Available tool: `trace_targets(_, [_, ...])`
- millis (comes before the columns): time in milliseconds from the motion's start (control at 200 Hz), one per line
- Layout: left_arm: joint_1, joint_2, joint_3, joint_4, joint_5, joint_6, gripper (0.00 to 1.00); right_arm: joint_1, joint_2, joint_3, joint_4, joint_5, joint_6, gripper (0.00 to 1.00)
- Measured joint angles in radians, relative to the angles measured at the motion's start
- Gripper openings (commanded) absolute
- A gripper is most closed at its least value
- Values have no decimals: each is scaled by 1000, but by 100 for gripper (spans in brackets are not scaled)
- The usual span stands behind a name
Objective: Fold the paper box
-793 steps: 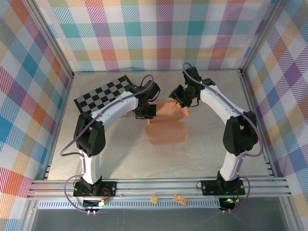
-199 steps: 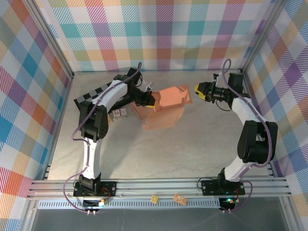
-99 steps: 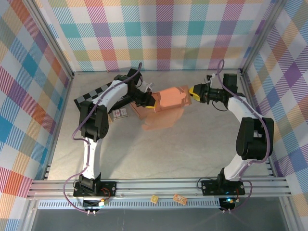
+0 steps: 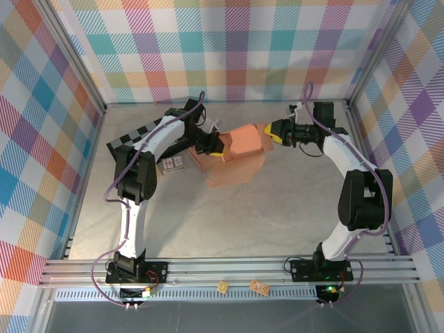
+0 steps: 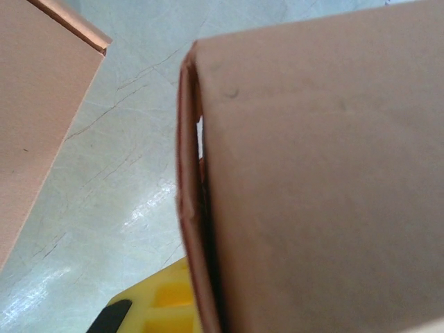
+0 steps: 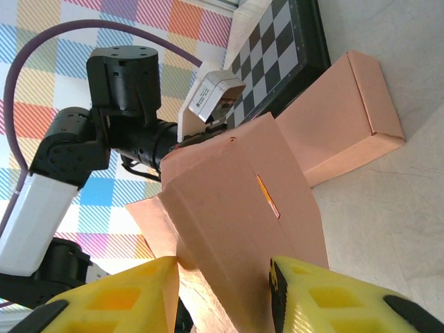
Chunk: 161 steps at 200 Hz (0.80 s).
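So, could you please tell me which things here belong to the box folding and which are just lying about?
In the job:
paper box
left claw, shut on it
right claw, open at its other end

Lying about:
checkerboard
second closed box
small card
two bits on the front rail

Robot lab test cell, plaid backdrop walls (image 4: 236, 48), aluminium rail frame (image 4: 229, 267), checkerboard panel (image 6: 277, 62)

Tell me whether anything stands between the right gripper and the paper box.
Nothing visible does. The right gripper has its open yellow fingers on either side of the near end of the paper box, with no object between. The left gripper holds the opposite end, clear of that path.
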Motion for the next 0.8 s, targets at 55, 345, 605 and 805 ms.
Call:
trace_targets(55, [-2,0,0,0,-6,-4,0,7,0,13,-23,14,-19,41])
trace_targets(345, [-19,0,0,2,-53,-28,0,67,0,92,-191,157,-149,43])
trace_targets(605, [-25,0,0,23,-86,-48,0,126,-1,123,-307,388,-248,43])
trace_targets(805, [-27,0,0,23,-106,-50,0,185,-8,124,-348,559,-296,41])
